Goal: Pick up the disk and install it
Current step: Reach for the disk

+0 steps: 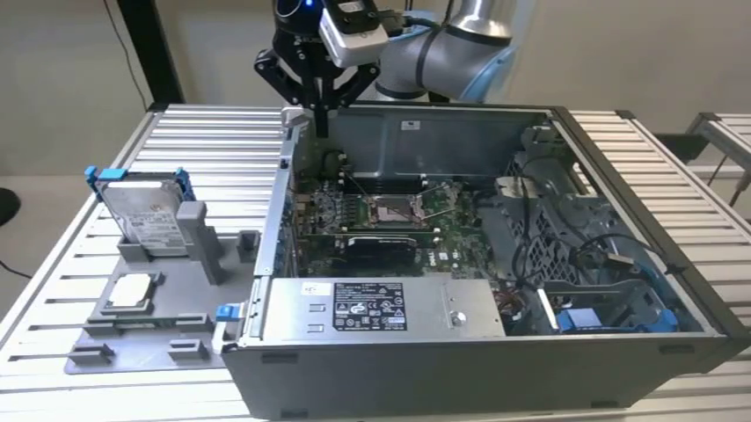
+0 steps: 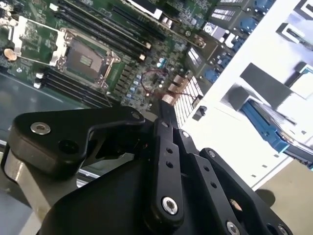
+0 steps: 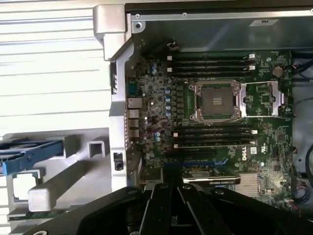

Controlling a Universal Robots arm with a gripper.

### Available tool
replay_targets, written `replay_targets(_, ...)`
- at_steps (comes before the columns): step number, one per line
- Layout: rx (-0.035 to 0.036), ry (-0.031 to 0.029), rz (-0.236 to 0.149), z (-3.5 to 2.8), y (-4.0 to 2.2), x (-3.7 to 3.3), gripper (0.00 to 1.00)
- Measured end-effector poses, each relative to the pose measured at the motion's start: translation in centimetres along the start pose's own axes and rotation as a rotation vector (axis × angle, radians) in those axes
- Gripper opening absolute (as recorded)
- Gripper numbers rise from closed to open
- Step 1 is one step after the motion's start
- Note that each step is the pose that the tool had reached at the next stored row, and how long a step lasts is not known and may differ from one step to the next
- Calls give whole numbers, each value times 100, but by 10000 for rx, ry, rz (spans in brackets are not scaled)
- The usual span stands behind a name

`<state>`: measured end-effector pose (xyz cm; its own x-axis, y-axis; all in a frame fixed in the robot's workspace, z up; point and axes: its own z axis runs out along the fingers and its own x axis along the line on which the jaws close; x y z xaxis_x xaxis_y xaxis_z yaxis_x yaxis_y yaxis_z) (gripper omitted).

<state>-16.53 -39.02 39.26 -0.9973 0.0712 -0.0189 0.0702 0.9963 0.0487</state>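
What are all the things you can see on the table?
disk: one, silver in a blue frame, standing upright in the grey stand, exterior view's left
chip: one, silver, flat on the grey stand
stand: one, grey, on the table beside the computer case
computer case: one, grey, open, mid-table
circuit board: one, green, inside the case
box: one, silver, labelled, in the case's front
table: one, silver slats
arm: one, grey and blue
jaws: one pair, black, shut, empty, above the case's back corner

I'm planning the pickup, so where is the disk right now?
In the exterior view the disk stands on edge in the grey holder, on that view's left of the open computer case.
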Motion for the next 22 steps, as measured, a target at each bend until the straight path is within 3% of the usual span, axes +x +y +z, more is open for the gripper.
replay_targets(7, 3, 46, 2, 0, 88, 244, 0)
replay_targets(12, 9, 143, -40, -2, 85, 336, 0)
replay_targets(22, 9, 157, -165, 4, 64, 620, 0)
